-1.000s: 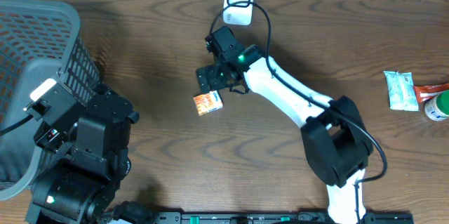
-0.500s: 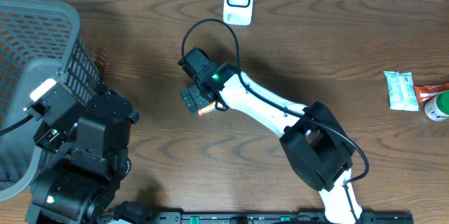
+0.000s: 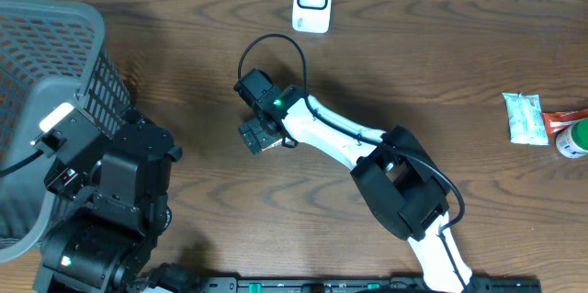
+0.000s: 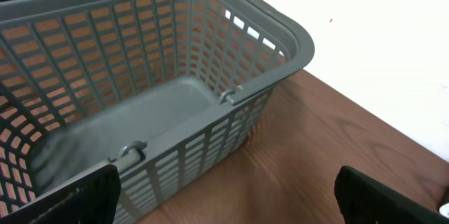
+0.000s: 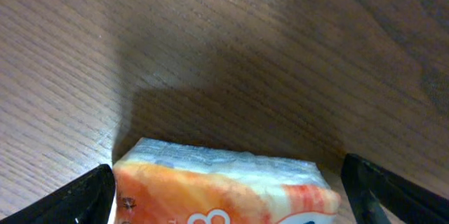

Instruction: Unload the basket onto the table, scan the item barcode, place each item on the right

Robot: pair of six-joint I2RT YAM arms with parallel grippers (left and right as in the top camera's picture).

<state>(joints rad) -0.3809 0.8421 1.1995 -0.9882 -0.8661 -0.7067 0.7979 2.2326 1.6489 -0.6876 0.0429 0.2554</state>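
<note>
Below spread right gripper (image 3: pixel 254 135) — orange packet (image 5: pixel 210 182), largely hidden overhead.

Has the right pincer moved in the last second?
Yes. In the overhead view the right pincer went left and down, away from the white rectangular scanner at the top edge; it is now over the small orange packet.

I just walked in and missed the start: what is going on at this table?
The right gripper is open around a small orange packet lying on the table, one finger on each side, not yet closed. The left gripper is open too, facing the grey basket, holding nothing. The white device at the far edge stands apart.
</note>
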